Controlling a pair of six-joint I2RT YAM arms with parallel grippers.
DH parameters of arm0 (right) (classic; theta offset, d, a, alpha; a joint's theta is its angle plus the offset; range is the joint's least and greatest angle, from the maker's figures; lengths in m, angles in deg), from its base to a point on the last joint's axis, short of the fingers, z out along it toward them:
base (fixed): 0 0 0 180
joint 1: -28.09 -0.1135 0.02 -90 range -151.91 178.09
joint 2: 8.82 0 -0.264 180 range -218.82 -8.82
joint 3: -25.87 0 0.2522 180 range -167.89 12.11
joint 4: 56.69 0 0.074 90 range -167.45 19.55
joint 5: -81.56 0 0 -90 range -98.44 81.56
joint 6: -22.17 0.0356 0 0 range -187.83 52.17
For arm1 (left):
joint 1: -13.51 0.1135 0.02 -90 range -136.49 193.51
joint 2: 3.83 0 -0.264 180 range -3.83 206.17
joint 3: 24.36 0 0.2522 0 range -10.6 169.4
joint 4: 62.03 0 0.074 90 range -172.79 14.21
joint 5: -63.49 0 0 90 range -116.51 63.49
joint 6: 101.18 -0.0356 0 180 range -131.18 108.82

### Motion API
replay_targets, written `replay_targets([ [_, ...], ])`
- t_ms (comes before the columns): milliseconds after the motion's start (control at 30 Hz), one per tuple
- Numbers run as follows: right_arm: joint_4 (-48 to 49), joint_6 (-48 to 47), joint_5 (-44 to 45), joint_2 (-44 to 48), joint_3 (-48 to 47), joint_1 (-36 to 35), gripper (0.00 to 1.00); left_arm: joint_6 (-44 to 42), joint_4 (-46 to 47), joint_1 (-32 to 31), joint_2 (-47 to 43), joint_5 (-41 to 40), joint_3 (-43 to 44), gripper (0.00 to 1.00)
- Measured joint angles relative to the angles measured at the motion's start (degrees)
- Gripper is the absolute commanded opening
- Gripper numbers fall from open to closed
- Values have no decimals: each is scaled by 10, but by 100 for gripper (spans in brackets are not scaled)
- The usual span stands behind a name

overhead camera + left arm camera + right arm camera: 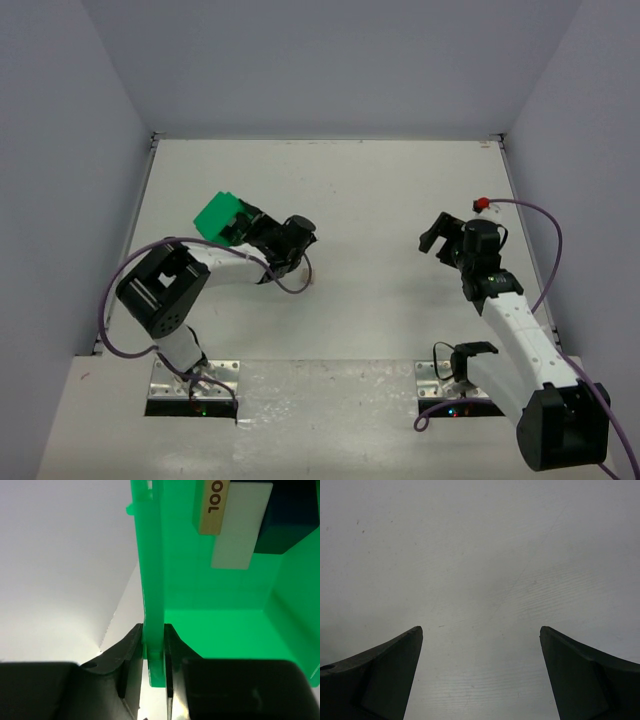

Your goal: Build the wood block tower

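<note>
Left claw (154, 645): clamped together on the thin side wall of the green bin (152, 555), one finger on each face, at the lower centre of the wrist frame.
Reason for the grip: judged a carrying or tipping hold; the upright wall is the one part of the bin narrow enough to pinch.
Green bin, position: left of centre in the overhead frame, at the tip of the left arm; it looks tilted, but whether it is clear of the table (380, 190) cannot be told.
Contents, upper right of the wrist frame: tan block (212, 507), white slab (240, 530) and dark blue block (287, 520), crowded together against one inner wall, the tan block lying over the slab.
Reason for the crowding: judged that the tilt has gathered the pieces at one end.
Task pieces, whereabouts: some inside the bin, a small tan one on the table beside the left wrist; no stacked pieces can be made out on the table, so building is judged not begun.
Right claw (480, 628): fingers wide apart, holding nothing, aimed at bare table; right of centre in the overhead frame, well apart from the bin.
Reason for the pose: judged waiting to take pieces once they are out.
Writing: dark letters "OOL" on the tan block, turned sideways and cut off by the frame edge; no other lettering is legible.
</note>
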Motion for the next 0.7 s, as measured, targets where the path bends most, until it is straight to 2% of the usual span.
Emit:
replay_targets([
  [333,-6,2,2,-39,-4,0,99,-9,24,-111,70,-49,-17,0],
  [700,-21,6,-5,-47,-11,0,99,-5,36,-135,86,-56,-5,0],
])
